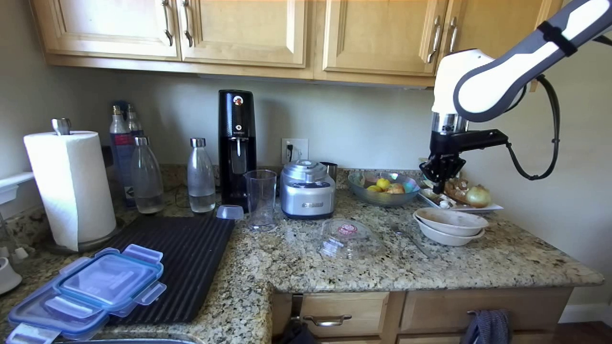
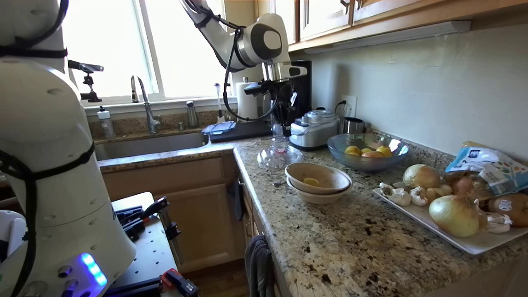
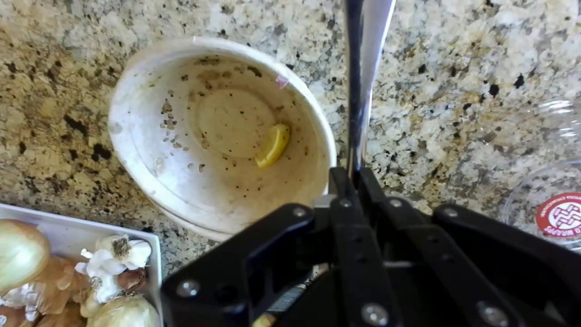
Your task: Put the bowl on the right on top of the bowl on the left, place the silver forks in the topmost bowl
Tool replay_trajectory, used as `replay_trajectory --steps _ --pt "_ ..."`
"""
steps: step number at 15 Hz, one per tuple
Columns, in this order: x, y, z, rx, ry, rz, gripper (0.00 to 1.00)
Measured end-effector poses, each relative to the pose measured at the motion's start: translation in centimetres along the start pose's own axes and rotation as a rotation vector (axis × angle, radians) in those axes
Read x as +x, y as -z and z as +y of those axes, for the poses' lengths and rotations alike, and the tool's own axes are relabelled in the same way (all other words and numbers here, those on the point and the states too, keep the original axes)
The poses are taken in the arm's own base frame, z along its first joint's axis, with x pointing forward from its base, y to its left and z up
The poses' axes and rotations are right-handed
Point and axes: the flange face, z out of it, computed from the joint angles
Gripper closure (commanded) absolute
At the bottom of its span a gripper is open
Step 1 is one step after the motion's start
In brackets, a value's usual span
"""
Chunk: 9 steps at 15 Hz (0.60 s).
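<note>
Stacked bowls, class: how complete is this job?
Done: the upper bowl sits in the lower bowl. In hand: the jaws grip a silver utensil, probably a fork. Left: placing it in the upper bowl, where no fork shows, then perhaps the thin utensil on the counter.

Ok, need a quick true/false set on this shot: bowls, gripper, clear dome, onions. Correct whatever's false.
1. A yellow wedge lies in the top bowl. True.
2. That bowl stands directly on the counter. False: it is stacked on the lower bowl.
3. The clear dome carries a red label. True.
4. The jaws are spread wide. False: in the wrist view the gripper is closed on a silver utensil.
5. Onions lie on a white plate. True.
6. The gripper is touching the top bowl. False: both exterior views show it higher up, apart from that bowl.
</note>
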Motion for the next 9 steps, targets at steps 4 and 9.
replay_trajectory --steps 4,9 --pt "0.1 -0.7 0.2 -0.002 -0.005 -0.012 0.95" --pt "0.9 -3.5 2.8 -0.021 -0.067 -0.058 0.95"
